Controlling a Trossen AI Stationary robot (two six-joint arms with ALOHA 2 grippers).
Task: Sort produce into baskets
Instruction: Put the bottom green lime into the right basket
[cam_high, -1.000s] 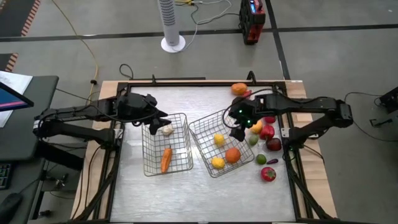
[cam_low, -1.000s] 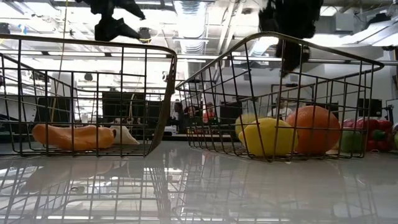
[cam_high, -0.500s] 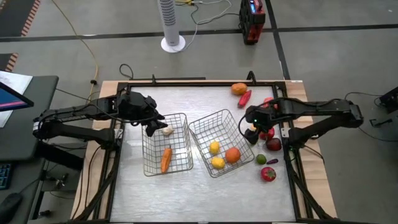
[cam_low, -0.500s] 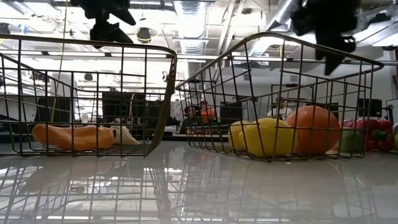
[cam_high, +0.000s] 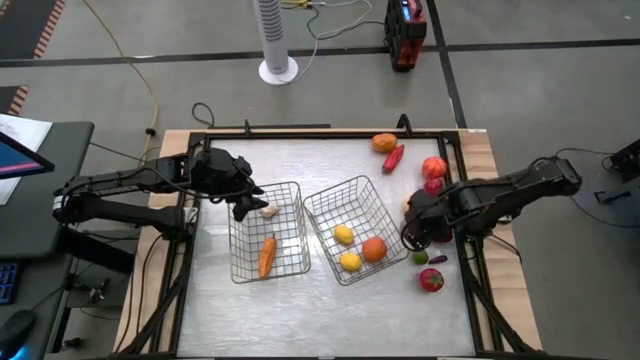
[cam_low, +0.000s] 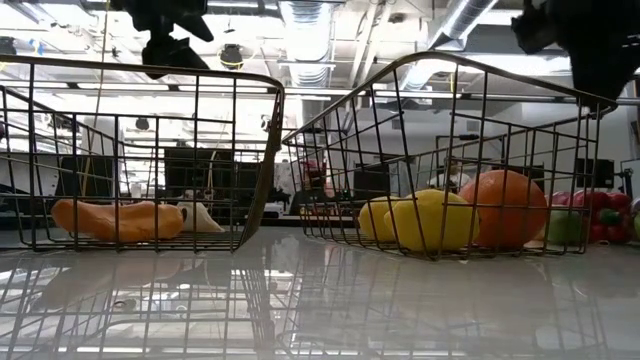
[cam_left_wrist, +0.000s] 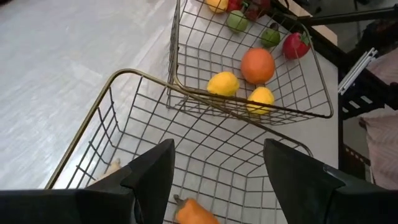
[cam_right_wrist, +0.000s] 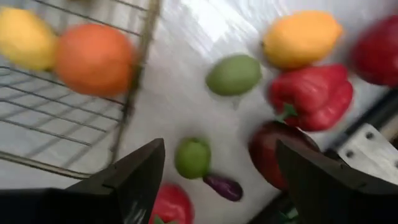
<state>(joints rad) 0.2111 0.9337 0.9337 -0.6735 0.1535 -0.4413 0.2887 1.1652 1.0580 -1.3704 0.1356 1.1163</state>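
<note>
1. Two square silvery wire-grid baskets sit on the pale worktop (cam_high: 330, 310): the left basket (cam_high: 268, 243) lies square to the worktop edges, while the right basket (cam_high: 355, 228) is turned at an angle, one corner pointing toward the near edge.
2. The left basket holds a long orange carrot (cam_high: 267, 256), its long axis running near to far and leaning slightly right at the far end, and a whitish bulb (cam_high: 268, 211) at the far side.
3. The right basket holds two yellow lemon-like fruits (cam_high: 347, 249) and a round orange (cam_high: 374, 249) to their right.
4. The left tool (cam_high: 245, 203) hovers over the far left corner of the left basket; in the left wrist view its fingers (cam_left_wrist: 149, 177) are spread apart with nothing between them.
5. The right tool (cam_high: 418, 229) hangs just right of the right basket, above loose produce; its fingers (cam_right_wrist: 140, 171) are parted and empty.
6. Below it lie a green lime (cam_right_wrist: 234, 74), a smaller green fruit (cam_right_wrist: 192, 158), a small purple eggplant (cam_right_wrist: 222, 186), a yellow lemon (cam_right_wrist: 301, 38), a red bell pepper (cam_right_wrist: 311, 93) and a dark red apple (cam_right_wrist: 273, 152).
7. Farther off, an orange fruit (cam_high: 384, 143) and a long red chili (cam_high: 393, 158), pointing near-left to far-right, lie near the far edge.
8. A red tomato-like piece (cam_high: 431, 280) sits nearest on the right.
</note>
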